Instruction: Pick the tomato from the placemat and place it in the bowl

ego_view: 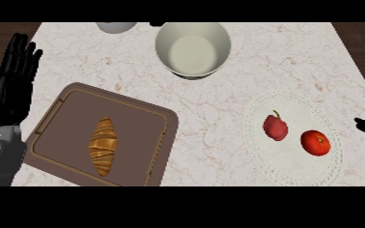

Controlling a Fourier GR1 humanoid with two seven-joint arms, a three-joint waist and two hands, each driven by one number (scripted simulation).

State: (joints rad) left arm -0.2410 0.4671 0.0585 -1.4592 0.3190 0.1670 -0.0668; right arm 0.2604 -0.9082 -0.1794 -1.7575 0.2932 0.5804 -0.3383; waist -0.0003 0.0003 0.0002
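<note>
One round, glossy red tomato with a small dark stem spot, on the right part of the single round, pale, lace-edged placemat, near one darker red stemmed fruit and well apart from the one deep, smooth cream bowl farther up the veined marble counter. At the left, one brown rectangular tray with rounded corners, bearing one ridged golden croissant. Left hand at the left edge, fingers straight and spread, holding nothing; of the right hand, only a black tip at the right edge, open or closed impossible to tell.
</note>
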